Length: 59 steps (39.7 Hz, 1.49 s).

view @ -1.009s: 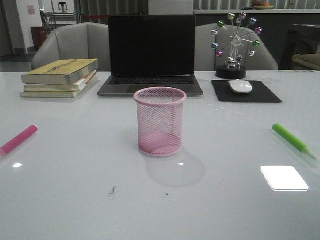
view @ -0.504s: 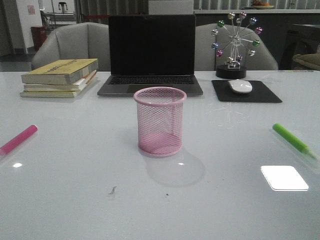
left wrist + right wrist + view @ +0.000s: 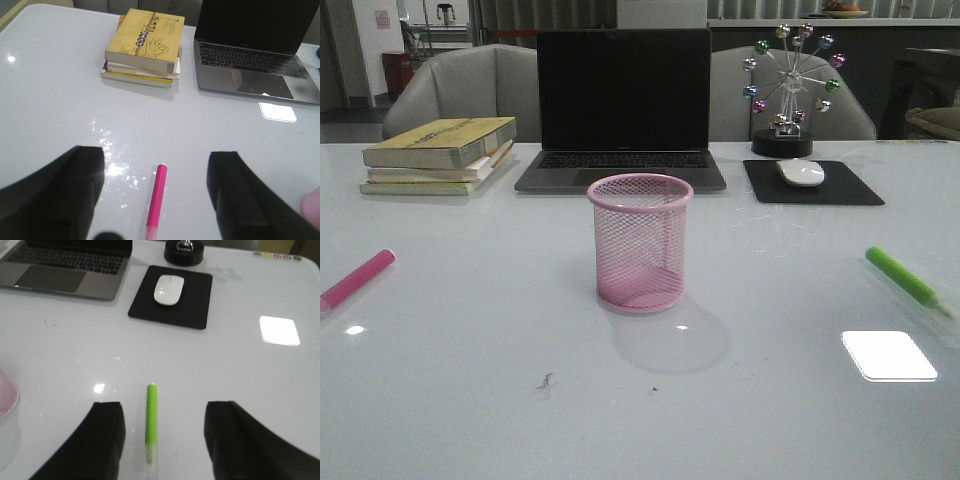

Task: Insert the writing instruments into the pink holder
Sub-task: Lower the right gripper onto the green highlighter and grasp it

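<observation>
Below, pink marker (image 3: 155,201) between left tool (image 3: 155,195) fingers, wide apart.

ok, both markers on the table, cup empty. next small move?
Probably lower the left gripper onto the pink marker and close. It is open, the marker lies flat between its fingers, untouched. The right gripper straddles the green marker likewise; the cup stands upright.

A glossy white table (image 3: 470,400) carries a pink cup (image 3: 640,243) at centre, a pink marker (image 3: 357,279) far left, a green marker (image 3: 903,278) far right, and behind them books (image 3: 440,156), a laptop (image 3: 622,110) and a mouse pad (image 3: 812,183).
</observation>
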Motion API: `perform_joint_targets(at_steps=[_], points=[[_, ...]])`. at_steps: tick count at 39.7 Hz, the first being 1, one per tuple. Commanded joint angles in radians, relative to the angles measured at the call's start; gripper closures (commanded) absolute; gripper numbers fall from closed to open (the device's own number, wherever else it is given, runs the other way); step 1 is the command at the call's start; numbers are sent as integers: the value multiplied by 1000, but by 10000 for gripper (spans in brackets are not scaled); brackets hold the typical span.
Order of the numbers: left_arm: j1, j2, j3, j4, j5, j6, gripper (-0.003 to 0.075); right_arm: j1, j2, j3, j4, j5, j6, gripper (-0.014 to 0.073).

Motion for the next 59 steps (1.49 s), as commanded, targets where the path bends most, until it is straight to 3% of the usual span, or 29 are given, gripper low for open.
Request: perform_joint_targets(at_steps=[1,10,25,40,59], points=[[-7,5,-41,-17,-70,-11,213,3,49,-70,5,22,-3,116],[-7,35,-75,-16,-3,-3,213,3,248,-265,5,239,-4,116],[-7,58,-118,-16,60,-3,213,3,638,-589,5,444,-5,116],[-7,58,-118,-17,60,-3,213,3,878,-729,5,508,-25,116],[-7,58,-118,-17,60,-3,213,3,1012,-749,5,513,-25,116]])
